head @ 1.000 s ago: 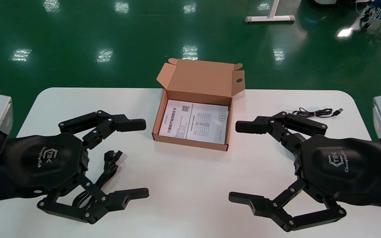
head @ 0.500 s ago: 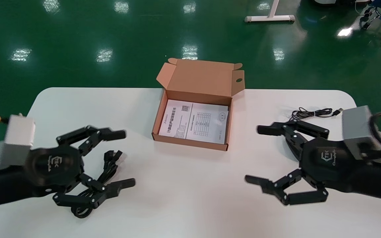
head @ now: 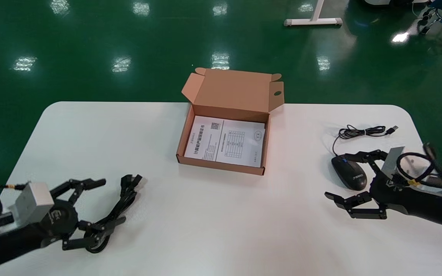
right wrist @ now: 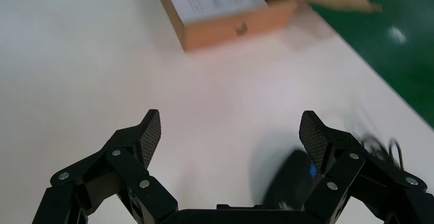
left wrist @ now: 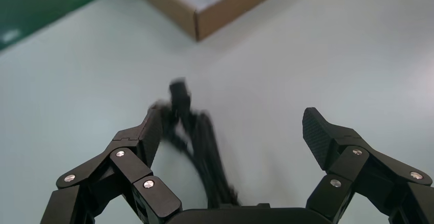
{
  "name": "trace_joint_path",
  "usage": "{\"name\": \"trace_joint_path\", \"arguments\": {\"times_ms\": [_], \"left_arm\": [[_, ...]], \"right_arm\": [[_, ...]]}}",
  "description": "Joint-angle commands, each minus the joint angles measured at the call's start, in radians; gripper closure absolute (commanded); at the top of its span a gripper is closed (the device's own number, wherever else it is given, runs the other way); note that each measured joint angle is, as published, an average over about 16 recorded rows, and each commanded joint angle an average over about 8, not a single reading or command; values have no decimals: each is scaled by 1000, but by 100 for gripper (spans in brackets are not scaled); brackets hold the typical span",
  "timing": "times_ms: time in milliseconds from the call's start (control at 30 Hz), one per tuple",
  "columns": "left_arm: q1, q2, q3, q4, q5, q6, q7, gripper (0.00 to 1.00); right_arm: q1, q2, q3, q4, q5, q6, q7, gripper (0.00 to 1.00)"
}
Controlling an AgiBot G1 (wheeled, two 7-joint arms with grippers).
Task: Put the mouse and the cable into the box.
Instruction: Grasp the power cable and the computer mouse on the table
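An open cardboard box (head: 190,126) with a printed sheet inside sits at the table's middle back. A bundled black cable (head: 123,199) lies at the front left; my left gripper (head: 102,201) is open and low over it, the bundle lying on the table below its fingers (left wrist: 148,132). The black mouse (head: 348,172) lies at the right with its cord (head: 363,131) coiled behind it. My right gripper (head: 340,177) is open right beside the mouse, which lies on the table below the fingers.
The white table (head: 221,214) has bare room in front of the box and between the two arms. The box's raised lid (head: 236,90) stands at the far edge. Green floor lies beyond the table.
Both arms have dropped down and pulled back toward the front corners. The left gripper has come down over the cable bundle; the right has come down beside the mouse, which now shows.
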Motion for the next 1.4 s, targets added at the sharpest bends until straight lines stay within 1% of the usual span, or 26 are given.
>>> {"name": "trace_joint_path", "arguments": {"times_ms": [33, 200, 367, 567, 700, 1000, 1400], "left_arm": [[43, 5, -14, 3, -11, -30, 15, 0], [120, 8, -42, -23, -24, -92, 41, 0], [182, 20, -68, -46, -18, -165, 81, 0], [247, 58, -103, -70, -19, -266, 130, 0], [283, 71, -113, -93, -25, -297, 130, 0], [319, 71, -101, -141, -21, -319, 100, 0], [342, 115, -108, -153, 8, -410, 139, 0]], "right_arm": [[-7, -7, -1, -22, -16, 29, -9, 0], [-14, -26, -1, -53, -39, 82, -22, 0], [-26, -51, -6, -92, -61, 118, -60, 0], [-28, -79, -14, -148, -82, 153, -81, 0], [-23, -87, -17, -168, -91, 165, -87, 0], [-24, -104, -12, -215, -93, 185, -121, 0], [-34, -132, 8, -256, -71, 223, -153, 0]]}}
